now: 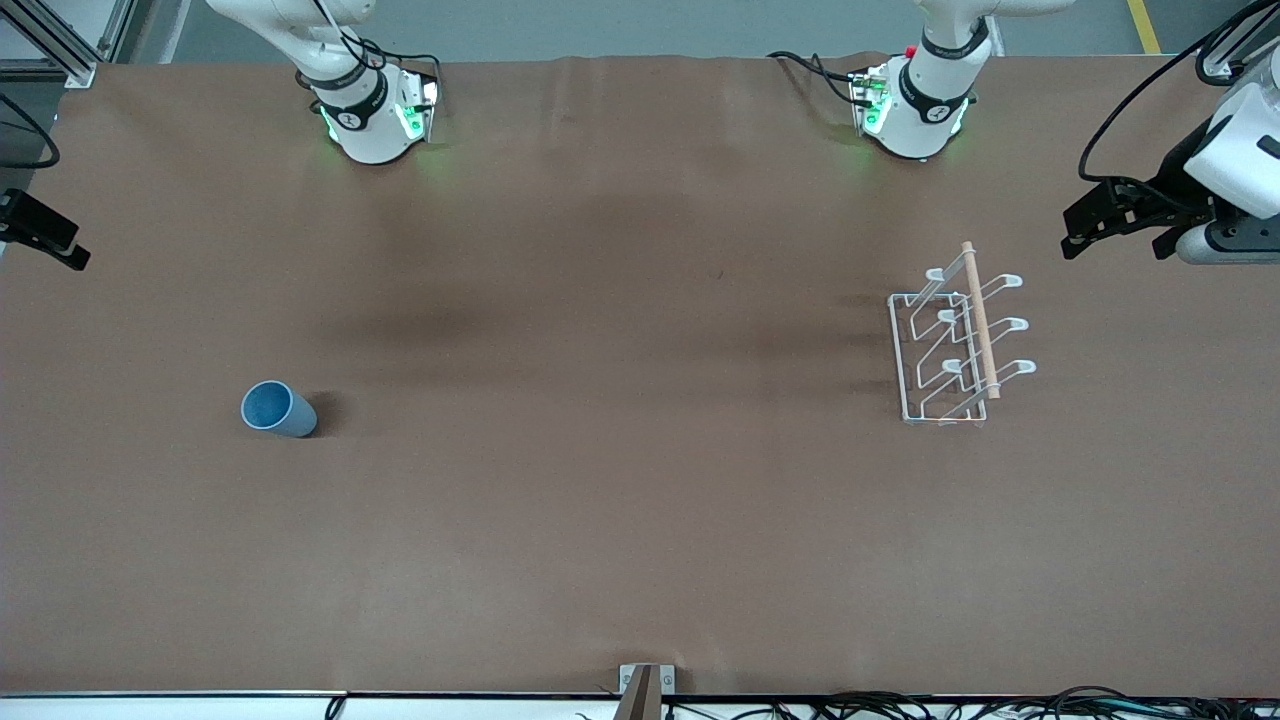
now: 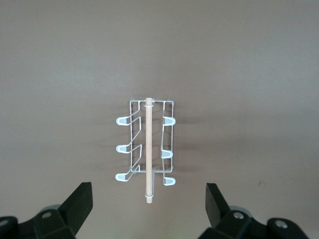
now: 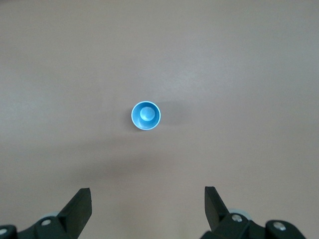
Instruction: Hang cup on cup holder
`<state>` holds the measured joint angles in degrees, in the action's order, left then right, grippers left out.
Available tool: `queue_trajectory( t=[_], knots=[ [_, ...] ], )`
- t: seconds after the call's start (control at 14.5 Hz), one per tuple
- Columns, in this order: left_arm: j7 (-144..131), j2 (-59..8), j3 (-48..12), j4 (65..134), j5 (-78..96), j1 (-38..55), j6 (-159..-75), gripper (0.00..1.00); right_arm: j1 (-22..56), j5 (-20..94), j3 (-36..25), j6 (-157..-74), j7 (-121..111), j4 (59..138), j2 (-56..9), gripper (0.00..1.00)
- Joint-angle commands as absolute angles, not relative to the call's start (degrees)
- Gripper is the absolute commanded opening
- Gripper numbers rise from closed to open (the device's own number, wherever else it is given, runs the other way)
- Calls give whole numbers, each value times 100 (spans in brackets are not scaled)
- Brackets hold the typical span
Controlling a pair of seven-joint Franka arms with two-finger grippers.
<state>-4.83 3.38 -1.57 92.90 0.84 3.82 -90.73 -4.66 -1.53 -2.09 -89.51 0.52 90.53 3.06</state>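
Note:
The light blue cup (image 1: pixel 278 409) stands upright, mouth up, on the brown table toward the right arm's end; it also shows in the right wrist view (image 3: pixel 146 115). The white wire cup holder (image 1: pixel 958 340) with its wooden rod stands toward the left arm's end and shows in the left wrist view (image 2: pixel 147 149). My left gripper (image 1: pixel 1115 235) hangs high above the table beside the cup holder, open and empty (image 2: pixel 148 189). My right gripper (image 1: pixel 50 240) hangs high at the table's other end near the cup, open and empty (image 3: pixel 147 191).
The two arm bases (image 1: pixel 375 115) (image 1: pixel 912 105) stand along the table's edge farthest from the front camera. A small bracket (image 1: pixel 645 690) sits at the table's nearest edge. Cables lie along that edge.

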Motion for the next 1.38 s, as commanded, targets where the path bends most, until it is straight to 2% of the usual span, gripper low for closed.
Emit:
queue_trajectory(
  t=[0.0, 0.28, 0.55, 1.1, 1.31],
  knots=[
    [-554, 282, -158, 9246, -44, 422, -9053, 100, -475, -176, -193, -8824, -113, 9044, 211, 100],
    [-554, 273, -158, 9237, -44, 422, -9053, 100, -501, -176, -193, -9376, -246, 9543, -175, 100],
    [-554, 272, -167, 9237, -35, 422, -9053, 100, -527, -158, -193, -10579, -430, 10448, -447, 100],
    [-545, 237, -167, 9237, -35, 439, -9062, 100, -720, -158, -193, -12680, -1159, 11433, -1423, 100],
    [-483, 237, -167, 9246, -44, 457, -9062, 100, -747, -158, -193, -13139, -1160, 11681, -1642, 100]
  ],
)
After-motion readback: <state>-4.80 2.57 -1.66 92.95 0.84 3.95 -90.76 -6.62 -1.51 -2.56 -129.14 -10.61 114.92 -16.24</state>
